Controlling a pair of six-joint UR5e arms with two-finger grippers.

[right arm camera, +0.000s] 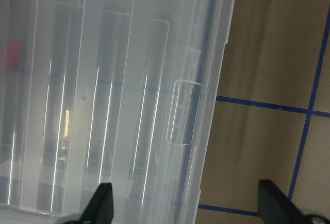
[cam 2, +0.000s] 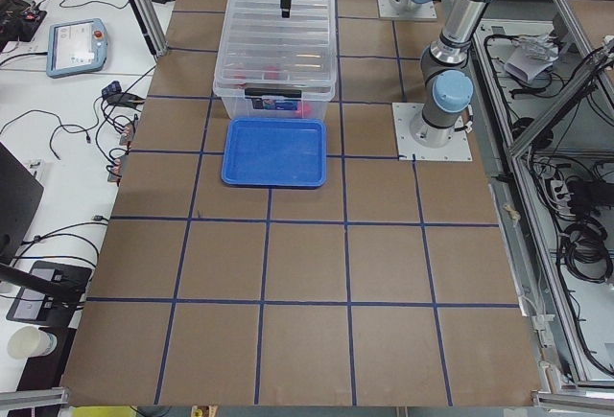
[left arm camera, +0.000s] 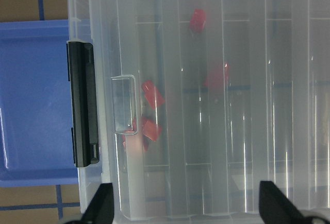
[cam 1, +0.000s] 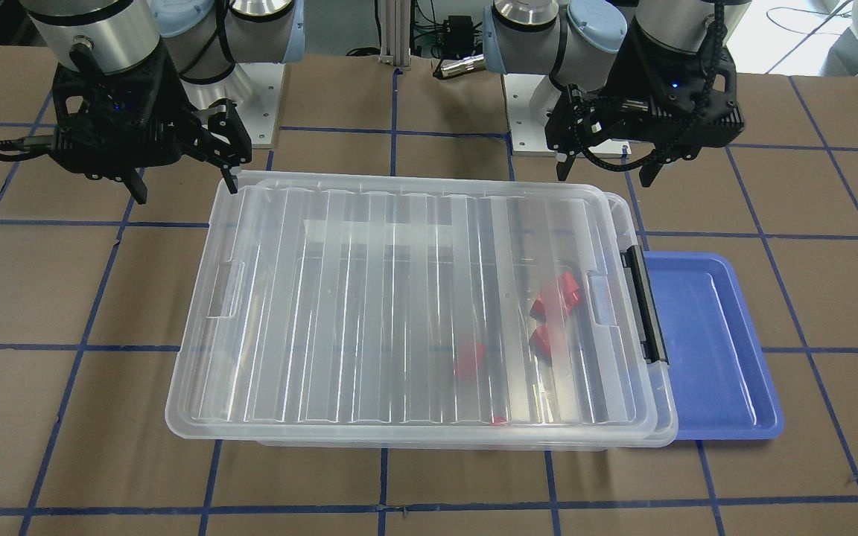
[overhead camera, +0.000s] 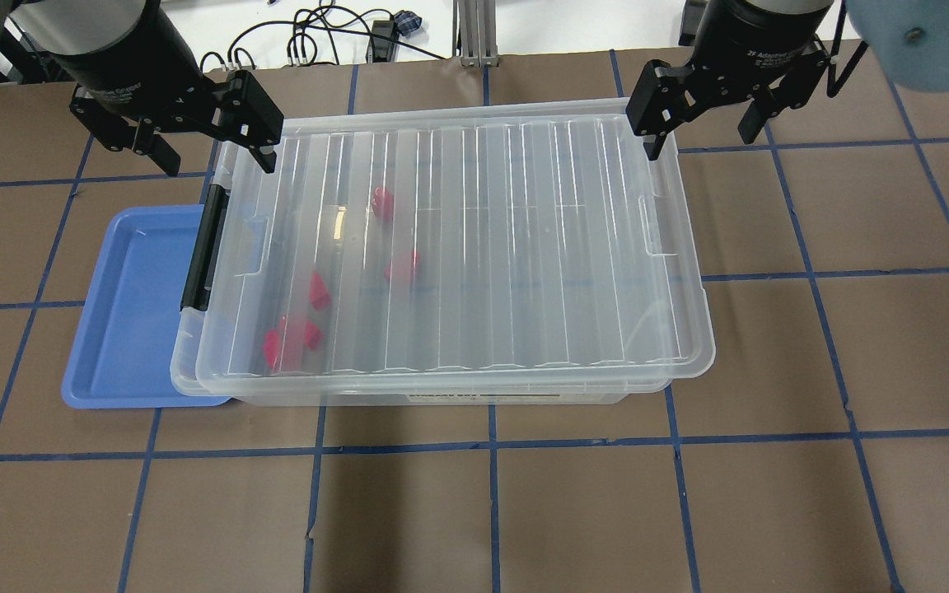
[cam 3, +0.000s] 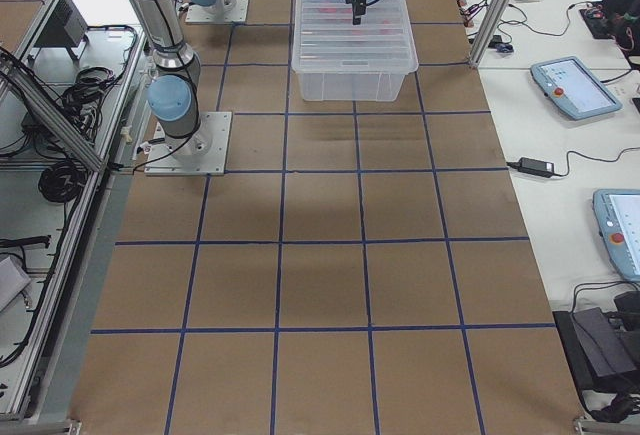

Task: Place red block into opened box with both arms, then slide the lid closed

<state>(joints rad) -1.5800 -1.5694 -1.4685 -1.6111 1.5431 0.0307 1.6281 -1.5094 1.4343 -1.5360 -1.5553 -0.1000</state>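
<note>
The clear box (overhead camera: 441, 397) stands mid-table with a black bar (overhead camera: 203, 247) on its short side towards my left arm. The ribbed translucent lid (overhead camera: 483, 247) lies flat on top, offset slightly away from the bar, so a narrow strip of rim shows there. Several red blocks, such as this red block (overhead camera: 402, 268), lie inside and show through the lid (cam 1: 399, 298). My left gripper (overhead camera: 211, 156) hovers open and empty over the middle of the bar end. My right gripper (overhead camera: 701, 136) hovers open and empty over the middle of the opposite short end. The left wrist view shows the red blocks (left arm camera: 152, 92) under the lid.
A shallow blue tray (overhead camera: 128, 305) lies against the box's bar end, partly tucked under it. The brown table has a blue tape grid. Both arm bases stand behind the box. Cables and tablets lie beyond the table's edges in the side views.
</note>
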